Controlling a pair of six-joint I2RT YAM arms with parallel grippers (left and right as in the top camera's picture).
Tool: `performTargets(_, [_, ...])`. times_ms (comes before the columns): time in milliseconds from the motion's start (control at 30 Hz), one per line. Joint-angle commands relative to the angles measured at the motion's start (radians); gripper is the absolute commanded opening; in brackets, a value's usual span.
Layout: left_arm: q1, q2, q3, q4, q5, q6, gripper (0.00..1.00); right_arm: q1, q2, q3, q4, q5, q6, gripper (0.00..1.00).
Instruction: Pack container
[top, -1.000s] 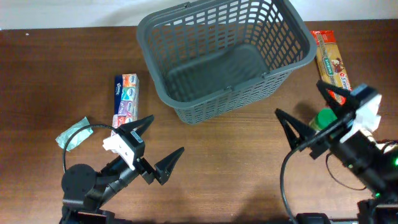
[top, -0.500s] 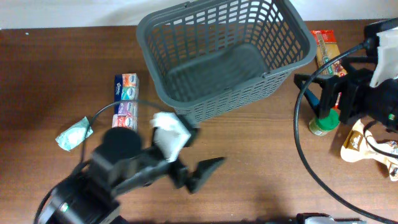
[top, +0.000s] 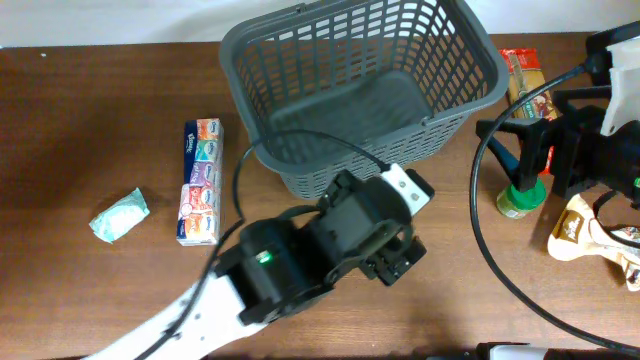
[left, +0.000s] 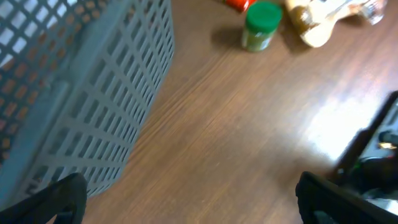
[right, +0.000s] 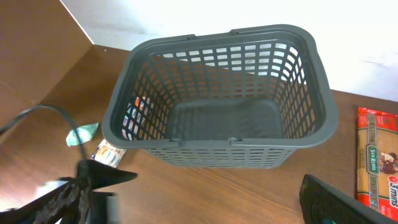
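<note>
The container, a dark grey slotted basket (top: 360, 90), stands empty at the back middle of the table. It also shows in the left wrist view (left: 81, 93) and in the right wrist view (right: 217, 99). My left gripper (left: 193, 205) is open and empty above bare wood just in front of the basket; in the overhead view its arm (top: 385, 235) covers it. My right gripper (top: 512, 150) is open and empty, raised to the right of the basket over a green-lidded jar (top: 520, 195); its fingers frame the right wrist view (right: 217, 193).
A tissue multipack (top: 200, 180) and a crumpled pale green packet (top: 120, 215) lie left of the basket. A pasta packet (top: 530, 85) and a beige bag (top: 590, 235) lie at the right. The jar (left: 261, 25) and bag (left: 317, 25) show in the left wrist view.
My left arm has swung over from the front left to the middle, close to the basket's front. My right arm rose and shifted right a second ago, then held still.
</note>
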Motion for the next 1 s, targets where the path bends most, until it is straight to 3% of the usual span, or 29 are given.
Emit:
performTargets(0, [-0.003, 0.042, 0.021, -0.008, -0.055, 0.01, 0.99, 0.009, 0.005, 0.016, 0.004, 0.036, -0.013, 0.99])
performTargets(67, [-0.003, 0.059, 0.021, -0.012, -0.115, -0.005, 0.99, 0.009, 0.009, 0.016, 0.004, 0.116, 0.014, 0.99])
performTargets(233, [-0.003, 0.072, 0.021, -0.049, -0.299, -0.287, 0.99, 0.009, 0.058, 0.016, 0.005, 0.523, 0.221, 0.99])
performTargets(367, [0.002, 0.072, 0.023, -0.108, -0.3, -0.529, 0.99, 0.009, 0.125, 0.016, 0.035, 0.532, 0.219, 0.99])
performTargets(500, [0.002, 0.072, 0.023, -0.192, -0.301, -0.684, 0.99, 0.009, 0.209, 0.016, 0.092, 0.439, 0.14, 0.99])
performTargets(700, [0.001, 0.072, 0.023, -0.207, -0.261, -0.697, 0.99, 0.009, 0.3, 0.016, 0.132, 0.204, 0.021, 0.99])
performTargets(967, [0.001, 0.073, 0.022, -0.21, -0.22, -0.698, 0.99, 0.009, 0.34, 0.016, 0.175, 0.19, 0.013, 0.99])
